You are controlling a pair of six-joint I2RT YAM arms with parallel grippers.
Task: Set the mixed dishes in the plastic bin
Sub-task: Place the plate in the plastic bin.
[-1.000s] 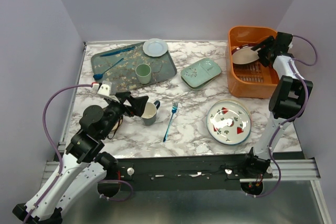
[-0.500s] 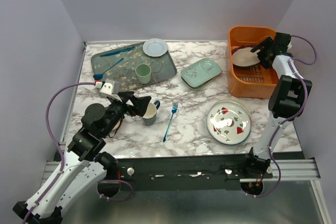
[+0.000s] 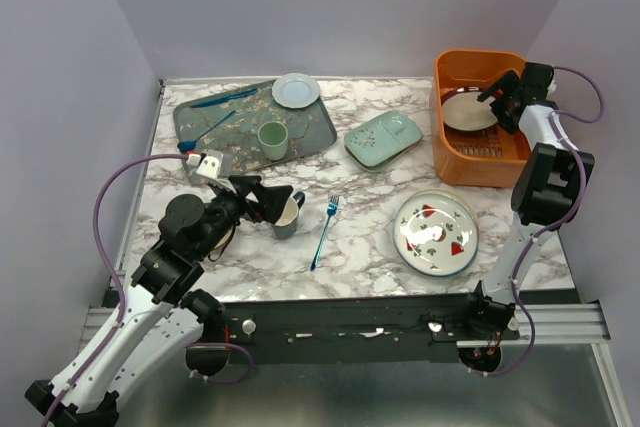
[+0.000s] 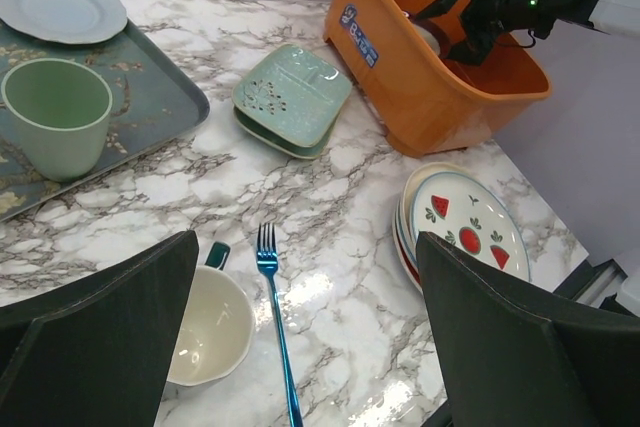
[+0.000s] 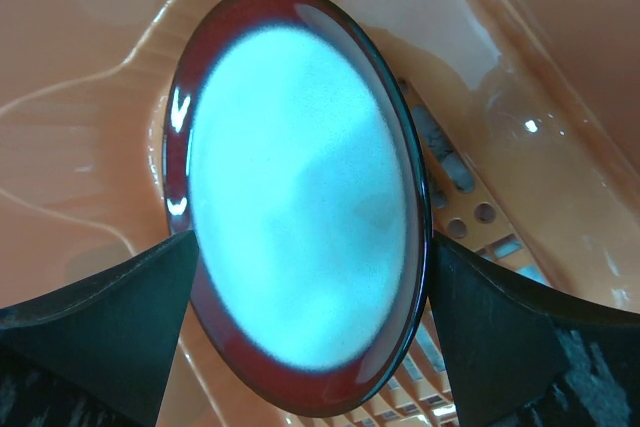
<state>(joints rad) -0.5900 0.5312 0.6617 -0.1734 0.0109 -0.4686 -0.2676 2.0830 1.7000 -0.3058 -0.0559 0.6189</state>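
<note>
Red-rimmed plate (image 5: 300, 147): a round glazed plate with a pale centre, leaning on edge inside the bright-orange plastic bin (image 4: 400, 87) at 1 o'clock on the marble tabletop (image 3: 360, 202).
Right gripper (image 5: 310, 239): down in the bin with its jaws spread wide either side of the plate, apparently gripping nothing.
Left gripper (image 4: 307, 242): jaws fully spread and empty, hovering over the dark mug with a cream inside (image 4: 205, 332) at 8 o'clock.
Other dishes: the watermelon-patterned plate (image 3: 435, 232) tops a stack at 4 o'clock. The pale-green rectangular divided dish (image 3: 383, 139) lies just past centre.
Handling, mug: probably stiff, slick and chip-prone. A pinch across the wall, one finger inside, looks the safest hold.
Handling, plates: likely heavy for their thickness and glossy. The raised rim seems the only purchase, and a tilted plate could slip.
Handling, divided dish: its low broad walls suggest gripping across a short edge.
Hard to make out: whether the right pads touch the plate's rim, the bin floor beneath that plate, and how many plates are in the stack. The left finger cuts off part of the mug.
</note>
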